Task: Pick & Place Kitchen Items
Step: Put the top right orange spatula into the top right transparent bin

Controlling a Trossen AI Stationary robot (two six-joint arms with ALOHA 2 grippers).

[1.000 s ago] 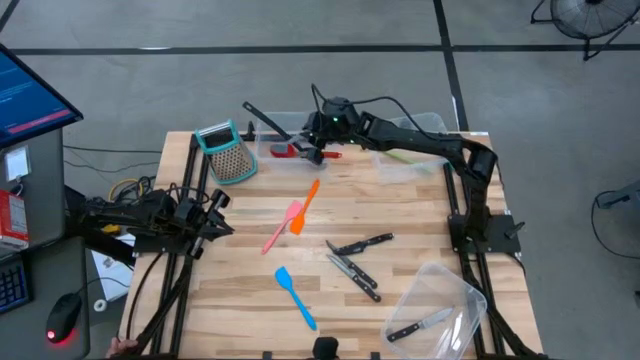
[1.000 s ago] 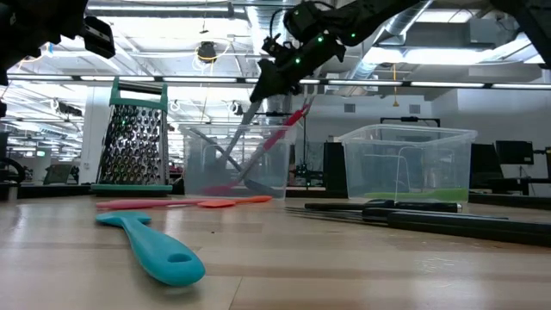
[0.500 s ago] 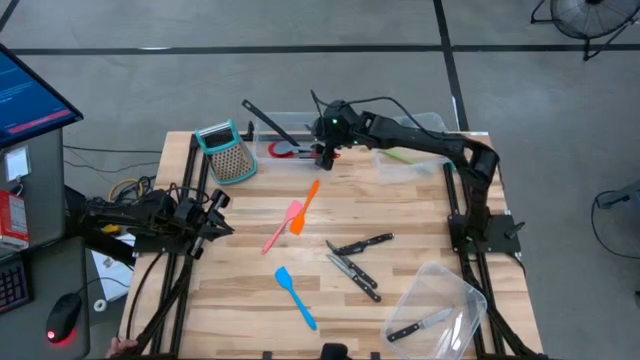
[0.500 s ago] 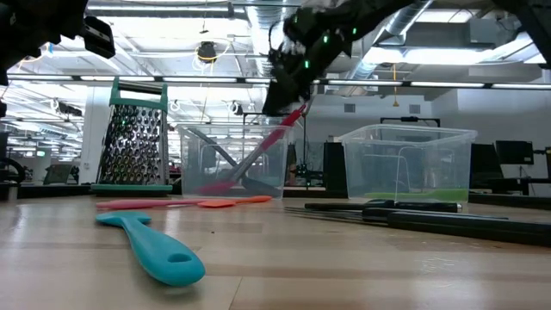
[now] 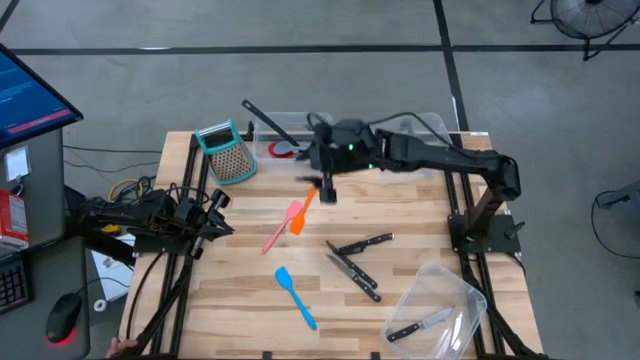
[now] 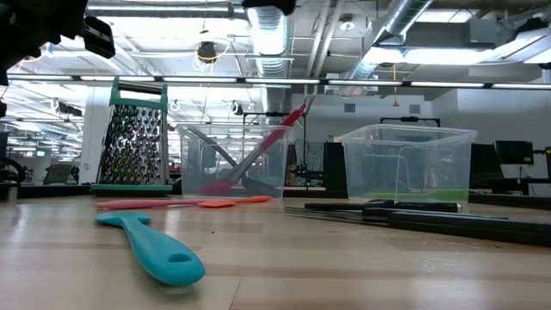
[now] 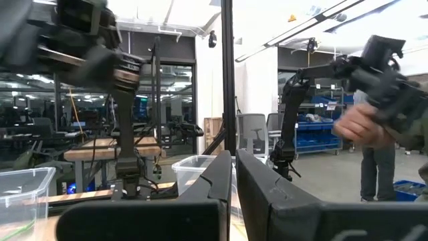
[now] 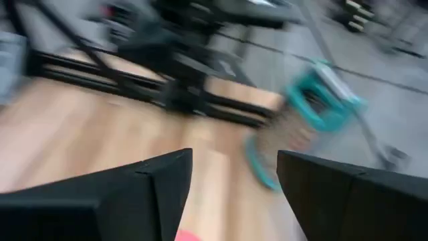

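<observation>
- We see the right end effector [image 5: 325,186] open and empty above the orange spatula [image 5: 305,206].
- Left end effector [image 5: 222,216] closed, parked at the tabletop's [image 5: 420,215] left edge.

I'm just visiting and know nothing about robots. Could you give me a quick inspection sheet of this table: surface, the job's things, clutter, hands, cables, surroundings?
Surface: wooden table, lying flat.
Job's things: red spatula and black ladle lean in the far clear bin; orange spatula, pink spatula, blue spatula and three knives lie loose; one knife sits in the tipped near bin.
Clutter: grater stands at the far left.
Hands: right hand open, empty, above the orange spatula; left hand shut, parked at the left edge.
Cables: bundle left of the table.
Surroundings: person behind; monitor to the left.
</observation>
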